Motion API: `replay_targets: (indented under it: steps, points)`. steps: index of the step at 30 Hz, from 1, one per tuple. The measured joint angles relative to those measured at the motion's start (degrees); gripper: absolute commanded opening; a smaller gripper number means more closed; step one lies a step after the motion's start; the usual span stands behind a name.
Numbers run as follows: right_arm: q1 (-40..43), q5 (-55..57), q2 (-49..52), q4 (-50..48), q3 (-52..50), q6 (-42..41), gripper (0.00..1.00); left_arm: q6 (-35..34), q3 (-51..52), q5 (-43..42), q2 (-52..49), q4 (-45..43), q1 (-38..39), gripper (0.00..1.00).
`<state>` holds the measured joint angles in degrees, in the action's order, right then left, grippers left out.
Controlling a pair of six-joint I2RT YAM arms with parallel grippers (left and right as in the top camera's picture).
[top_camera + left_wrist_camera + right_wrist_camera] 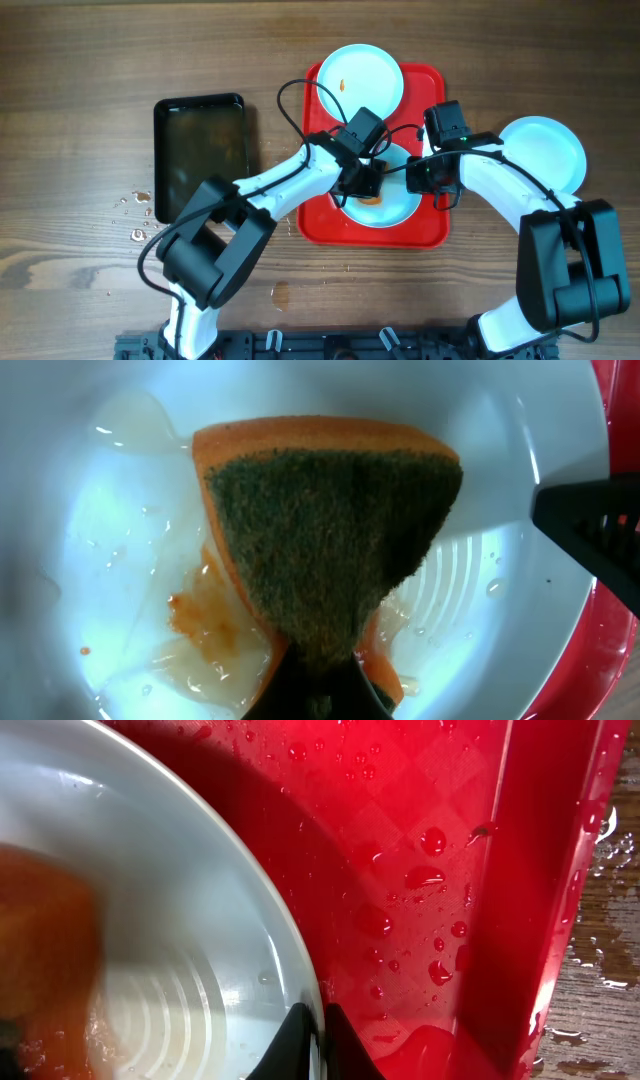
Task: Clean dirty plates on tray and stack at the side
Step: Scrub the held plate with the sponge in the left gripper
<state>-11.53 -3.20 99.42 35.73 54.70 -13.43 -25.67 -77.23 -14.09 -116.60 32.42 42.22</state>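
The red tray [428,82] holds two pale blue plates. The far plate [362,82] has a small orange smear. The near plate [398,208] lies under both grippers. My left gripper [366,186] is shut on an orange and green sponge [330,540] that presses on this wet plate [100,560] beside an orange smear. My right gripper [428,180] is shut on the plate's right rim [300,960], one finger on each side [320,1042]. The third plate [542,150] lies on the table to the right of the tray.
A black tray [200,150] with liquid stands on the table to the left. Water drops lie on the wood near it [135,205] and in front of the red tray [282,293]. The red tray's floor [420,820] is wet.
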Motion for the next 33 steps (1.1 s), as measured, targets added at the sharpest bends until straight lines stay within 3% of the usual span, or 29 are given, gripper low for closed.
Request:
replay_targets:
  steps: [21,33]
  points:
    - [-0.87,-3.93,0.00,3.50,0.09,-11.67,0.04,-0.20,-6.08,11.47,-1.46,17.86,-5.09,0.04]
    - [-0.59,-3.89,0.00,4.87,0.15,-9.70,0.05,-0.87,-15.30,16.90,-1.33,33.29,-11.32,0.04]
